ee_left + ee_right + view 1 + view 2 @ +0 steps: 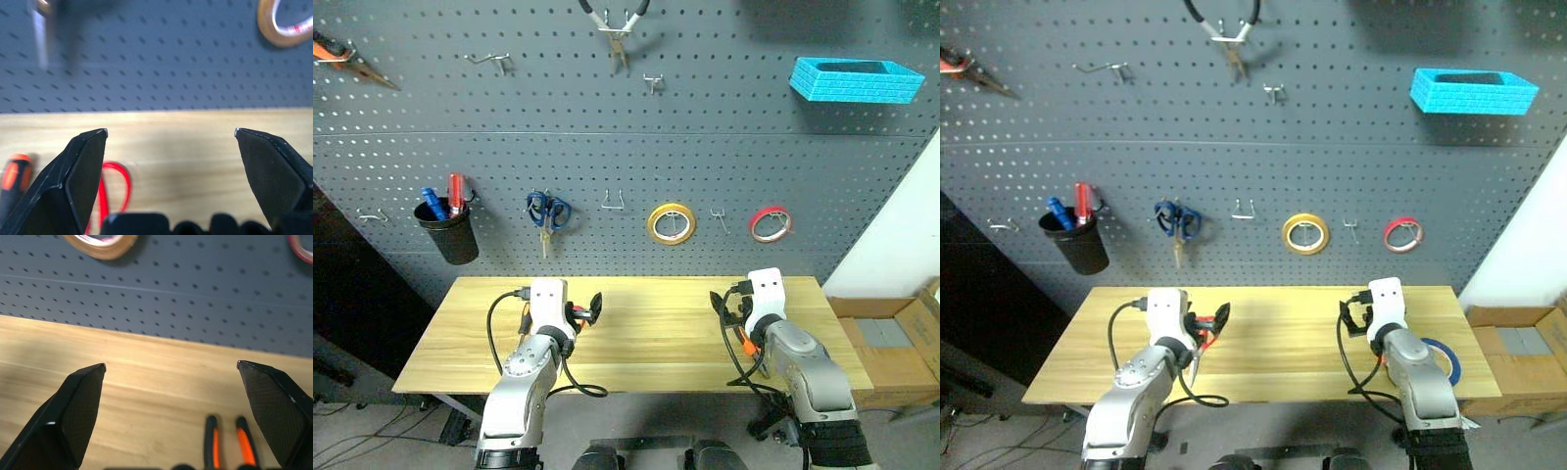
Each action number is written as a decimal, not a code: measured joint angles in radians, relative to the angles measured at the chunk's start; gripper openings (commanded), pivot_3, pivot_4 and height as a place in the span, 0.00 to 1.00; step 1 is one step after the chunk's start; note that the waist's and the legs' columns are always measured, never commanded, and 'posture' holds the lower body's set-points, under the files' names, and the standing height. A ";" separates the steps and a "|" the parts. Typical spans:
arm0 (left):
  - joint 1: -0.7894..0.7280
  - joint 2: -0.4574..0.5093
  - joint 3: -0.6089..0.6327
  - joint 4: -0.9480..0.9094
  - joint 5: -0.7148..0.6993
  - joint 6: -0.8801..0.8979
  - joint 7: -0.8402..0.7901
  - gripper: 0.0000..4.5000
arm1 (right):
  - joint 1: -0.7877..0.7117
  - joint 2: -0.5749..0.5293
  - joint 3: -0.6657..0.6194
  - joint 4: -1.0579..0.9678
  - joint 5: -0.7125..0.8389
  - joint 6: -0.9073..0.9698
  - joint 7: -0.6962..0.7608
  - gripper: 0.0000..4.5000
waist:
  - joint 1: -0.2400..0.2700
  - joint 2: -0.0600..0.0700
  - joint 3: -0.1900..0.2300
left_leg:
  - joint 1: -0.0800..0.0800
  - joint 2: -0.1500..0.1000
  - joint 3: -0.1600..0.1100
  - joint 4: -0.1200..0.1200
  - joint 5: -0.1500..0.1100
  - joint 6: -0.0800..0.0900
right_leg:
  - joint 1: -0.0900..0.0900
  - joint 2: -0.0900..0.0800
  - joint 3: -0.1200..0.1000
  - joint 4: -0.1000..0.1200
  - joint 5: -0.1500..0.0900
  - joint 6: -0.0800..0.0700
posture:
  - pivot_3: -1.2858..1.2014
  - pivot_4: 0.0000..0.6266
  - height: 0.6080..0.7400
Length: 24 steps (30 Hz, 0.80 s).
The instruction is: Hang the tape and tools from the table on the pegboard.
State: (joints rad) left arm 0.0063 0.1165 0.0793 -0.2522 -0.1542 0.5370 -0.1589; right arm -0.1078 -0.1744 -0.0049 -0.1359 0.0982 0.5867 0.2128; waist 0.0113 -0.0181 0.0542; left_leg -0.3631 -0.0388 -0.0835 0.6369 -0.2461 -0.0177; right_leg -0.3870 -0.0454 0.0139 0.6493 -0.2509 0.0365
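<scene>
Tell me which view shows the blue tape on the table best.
The right eye view: the blue tape lies flat on the table just right of the right arm, partly hidden behind it. In the left eye view that arm covers its place, and the wrist views look elsewhere.

1. Yellow tape roll (671, 223) hangs up ahead, between both grippers.
2. Red tape roll (770, 224) above the right gripper.
3. Blue-handled scissors (548, 214), black cup (449, 235) above the left gripper.
4. Blue bin (855, 79) high right.
</scene>
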 measured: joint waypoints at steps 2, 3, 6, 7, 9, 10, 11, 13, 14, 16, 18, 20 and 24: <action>0.000 0.005 0.003 -0.007 0.001 0.000 0.001 1.00 | 0.000 -0.001 0.003 0.009 0.000 -0.003 0.002 1.00 | 0.010 0.000 0.000 | 0.000 0.000 0.000 0.000 0.000 0.000 | 0.000 0.000 0.000 -0.001 0.000 0.000 | 0.56 0.03 1.00; 0.000 0.008 0.004 -0.010 0.001 0.000 0.001 1.00 | 0.000 -0.002 0.004 0.011 0.000 -0.004 0.003 1.00 | 0.012 0.000 0.001 | 0.000 0.000 0.001 -0.001 0.000 0.000 | 0.000 0.000 0.000 -0.002 0.000 0.000 | 0.56 0.03 1.00; 0.004 0.007 0.007 -0.018 0.000 0.000 0.009 1.00 | 0.000 -0.004 0.006 0.012 0.000 -0.005 0.004 1.00 | 0.014 0.000 0.001 | 0.000 0.000 0.001 -0.002 0.000 0.000 | 0.000 0.000 0.000 -0.003 0.000 0.000 | 0.56 0.04 1.00; 0.009 0.007 0.008 -0.022 0.000 0.000 0.013 1.00 | 0.000 -0.005 0.006 0.012 0.000 -0.005 0.004 1.00 | 0.014 0.000 0.001 | 0.000 0.000 0.001 -0.003 0.000 0.000 | 0.000 0.000 0.001 -0.003 0.000 0.000 | 0.56 0.04 1.00; 0.026 0.007 0.013 -0.033 0.000 0.000 0.019 1.00 | 0.000 -0.009 0.006 0.012 0.000 -0.006 0.004 1.00 | 0.014 -0.001 0.003 | 0.000 0.000 0.001 -0.004 0.000 0.000 | 0.000 0.000 0.000 -0.003 0.000 0.000 | 0.56 0.05 1.00; 0.037 0.007 0.018 -0.035 0.000 0.000 0.022 1.00 | 0.000 -0.013 0.006 0.012 0.000 -0.006 0.005 1.00 | 0.014 -0.001 0.004 | 0.000 0.000 0.001 -0.005 0.000 0.000 | 0.000 0.000 0.000 -0.003 0.000 0.000 | 0.56 0.05 1.00; 0.046 0.007 0.023 -0.036 -0.001 0.001 0.026 1.00 | 0.001 -0.016 0.006 0.012 0.000 -0.006 0.005 1.00 | 0.014 -0.001 0.005 | 0.000 0.000 0.001 -0.005 0.000 0.000 | -0.001 0.000 0.000 -0.004 0.000 0.000 | 0.56 0.05 1.00; 0.063 0.007 0.038 -0.039 -0.002 0.002 0.035 1.00 | 0.006 -0.021 0.006 0.012 0.001 -0.006 0.006 1.00 | 0.014 -0.001 0.008 | 0.000 0.000 0.000 -0.006 0.000 0.000 | -0.001 0.000 0.000 -0.004 0.000 0.000 | 0.56 0.05 1.00; 0.065 0.008 0.045 -0.039 -0.002 0.002 0.037 1.00 | 0.009 -0.022 0.006 0.012 0.001 -0.006 0.006 1.00 | 0.015 -0.001 0.010 | 0.000 0.000 0.000 -0.006 0.000 0.000 | -0.001 0.000 0.000 -0.004 0.000 0.000 | 0.56 0.05 1.00; 0.068 0.011 0.047 -0.049 -0.004 0.004 0.038 1.00 | 0.012 -0.023 0.006 0.012 0.001 -0.005 0.006 1.00 | 0.016 -0.001 0.014 | 0.000 0.000 0.000 -0.006 0.000 0.000 | -0.001 0.000 0.000 -0.004 0.000 0.000 | 0.56 0.06 1.00; 0.067 0.015 0.046 -0.061 -0.008 0.004 0.031 1.00 | 0.013 -0.027 0.006 0.009 0.002 -0.002 0.007 1.00 | 0.015 -0.001 0.016 | 0.000 0.000 0.001 -0.006 0.000 0.000 | -0.001 0.000 0.000 -0.004 0.000 0.000 | 0.56 0.07 1.00; 0.064 0.035 0.044 -0.062 -0.027 0.008 0.001 1.00 | 0.017 -0.043 0.006 -0.002 0.002 0.014 0.012 1.00 | 0.015 -0.001 0.019 | 0.000 0.000 0.001 -0.006 0.000 0.000 | -0.001 0.000 0.000 -0.004 0.000 0.000 | 0.56 0.09 1.00; 0.024 0.130 0.040 -0.052 -0.080 0.046 -0.116 1.00 | 0.030 -0.095 -0.005 -0.070 0.019 0.115 0.042 1.00 | 0.014 0.000 0.035 | 0.000 0.000 0.000 -0.006 0.000 0.000 | -0.001 0.000 0.000 -0.004 -0.001 -0.001 | 0.55 0.13 1.00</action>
State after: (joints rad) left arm 0.0306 0.2468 0.1193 -0.3044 -0.2340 0.5829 -0.2752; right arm -0.0779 -0.2693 -0.0102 -0.2057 0.1170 0.7017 0.2546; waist 0.0249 -0.0180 0.0896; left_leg -0.3635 -0.0386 -0.0830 0.6308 -0.2462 -0.0174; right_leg -0.3883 -0.0457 0.0137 0.6454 -0.2516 0.0355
